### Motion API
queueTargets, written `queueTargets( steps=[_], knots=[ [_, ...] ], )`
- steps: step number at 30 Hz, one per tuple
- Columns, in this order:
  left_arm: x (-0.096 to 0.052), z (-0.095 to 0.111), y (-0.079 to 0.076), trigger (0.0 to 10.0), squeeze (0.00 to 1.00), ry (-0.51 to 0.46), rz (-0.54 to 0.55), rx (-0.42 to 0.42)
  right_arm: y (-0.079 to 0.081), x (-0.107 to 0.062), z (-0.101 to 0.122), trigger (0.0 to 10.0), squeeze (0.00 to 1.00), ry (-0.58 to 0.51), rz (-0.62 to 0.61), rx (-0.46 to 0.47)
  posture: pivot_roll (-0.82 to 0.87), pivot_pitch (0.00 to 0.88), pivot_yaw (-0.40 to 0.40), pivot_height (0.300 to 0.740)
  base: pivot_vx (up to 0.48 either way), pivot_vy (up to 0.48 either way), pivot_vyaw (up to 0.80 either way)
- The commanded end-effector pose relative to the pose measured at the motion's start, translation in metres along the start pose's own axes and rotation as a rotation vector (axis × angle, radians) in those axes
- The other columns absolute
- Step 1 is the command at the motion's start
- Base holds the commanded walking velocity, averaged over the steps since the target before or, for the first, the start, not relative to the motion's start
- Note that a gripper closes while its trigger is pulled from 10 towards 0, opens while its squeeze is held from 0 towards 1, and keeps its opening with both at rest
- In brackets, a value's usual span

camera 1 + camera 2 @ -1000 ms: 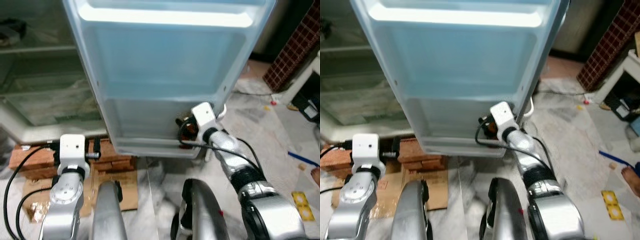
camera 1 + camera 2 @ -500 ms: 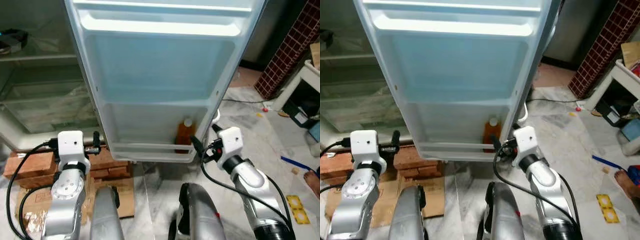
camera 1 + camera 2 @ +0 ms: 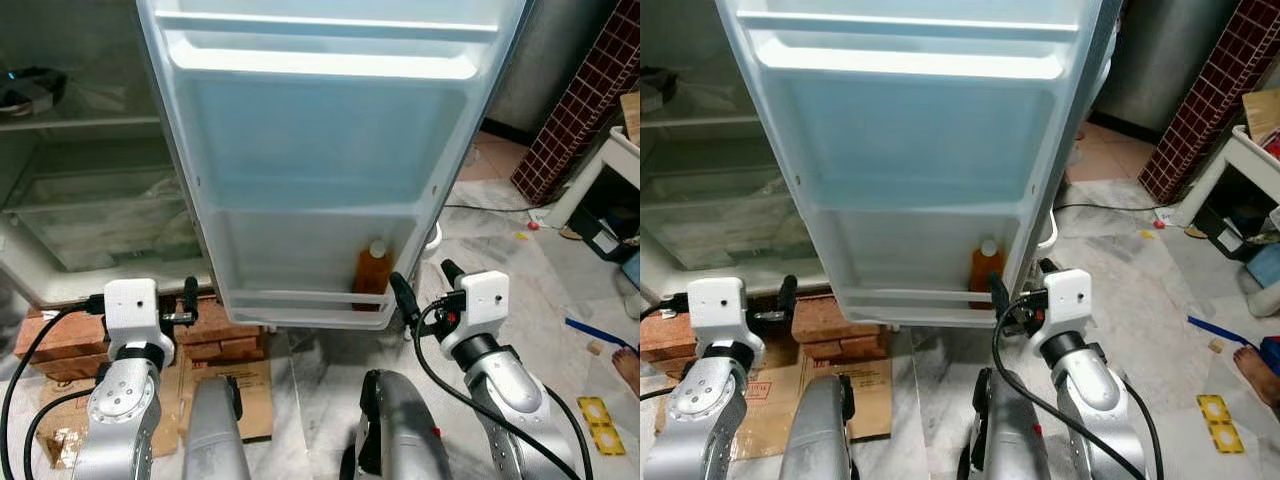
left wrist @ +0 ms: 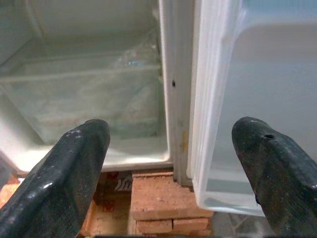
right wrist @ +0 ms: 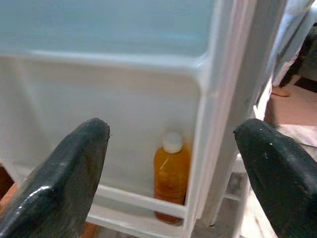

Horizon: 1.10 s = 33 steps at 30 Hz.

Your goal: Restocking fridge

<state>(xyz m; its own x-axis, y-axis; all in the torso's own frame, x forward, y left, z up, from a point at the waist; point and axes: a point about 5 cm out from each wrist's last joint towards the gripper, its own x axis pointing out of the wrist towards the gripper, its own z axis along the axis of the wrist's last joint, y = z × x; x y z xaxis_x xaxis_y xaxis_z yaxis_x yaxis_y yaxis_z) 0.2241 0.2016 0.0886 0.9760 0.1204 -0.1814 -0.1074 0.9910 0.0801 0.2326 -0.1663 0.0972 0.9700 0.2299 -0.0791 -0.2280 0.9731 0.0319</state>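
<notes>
The fridge door (image 3: 320, 150) stands open in front of me, its inner side facing me. An orange juice bottle (image 3: 371, 278) with a white cap stands upright at the right end of the door's bottom shelf (image 3: 300, 300). My right gripper (image 3: 425, 286) hovers just in front of that shelf, open, a little apart from the bottle (image 5: 171, 173). Nothing is between its fingers (image 5: 74, 173). My left gripper (image 4: 171, 130) is held low by the door's hinge side, open and holding nothing, pointing at the crisper drawer (image 4: 84, 94).
The fridge stands on red bricks (image 3: 225, 325), with flattened cardboard (image 3: 250, 395) on the marble floor. Inside are a glass shelf and a drawer (image 3: 90, 215). At right are a white stand (image 3: 605, 165), a brick-patterned wall (image 3: 580, 100), a blue stick (image 3: 595, 328) and a person's foot (image 3: 630, 365).
My right gripper has let go of the bottle and pulled back out of the door shelf, where the bottle stays. The camera has barely moved.
</notes>
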Motion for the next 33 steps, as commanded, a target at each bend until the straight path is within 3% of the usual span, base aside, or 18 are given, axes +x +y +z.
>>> queueTargets(
  steps=[1,17,26,33],
  knots=[
    [0.003,0.007,-0.001,10.0,0.0,-0.022,-0.008,0.011,-0.006,0.003,0.011,10.0,0.0,-0.028,-0.026,-0.004,0.07,0.0,-0.024,0.647,0.0,0.0,0.0],
    [0.004,0.007,-0.011,10.0,0.0,-0.016,-0.039,0.02,-0.002,-0.003,0.006,10.0,0.0,0.026,-0.043,-0.002,0.06,0.0,-0.029,0.74,0.0,0.0,0.0],
    [0.006,0.007,-0.017,10.0,0.0,-0.018,-0.059,0.054,0.009,-0.001,-0.003,10.0,0.0,0.098,0.106,0.032,0.06,0.0,-0.03,0.74,0.0,0.0,0.0],
    [0.008,0.007,-0.017,10.0,0.0,-0.017,-0.056,0.062,0.007,0.0,-0.004,10.0,0.0,0.117,0.113,0.038,0.06,0.0,-0.03,0.74,-0.23,0.0,0.0]
  ],
)
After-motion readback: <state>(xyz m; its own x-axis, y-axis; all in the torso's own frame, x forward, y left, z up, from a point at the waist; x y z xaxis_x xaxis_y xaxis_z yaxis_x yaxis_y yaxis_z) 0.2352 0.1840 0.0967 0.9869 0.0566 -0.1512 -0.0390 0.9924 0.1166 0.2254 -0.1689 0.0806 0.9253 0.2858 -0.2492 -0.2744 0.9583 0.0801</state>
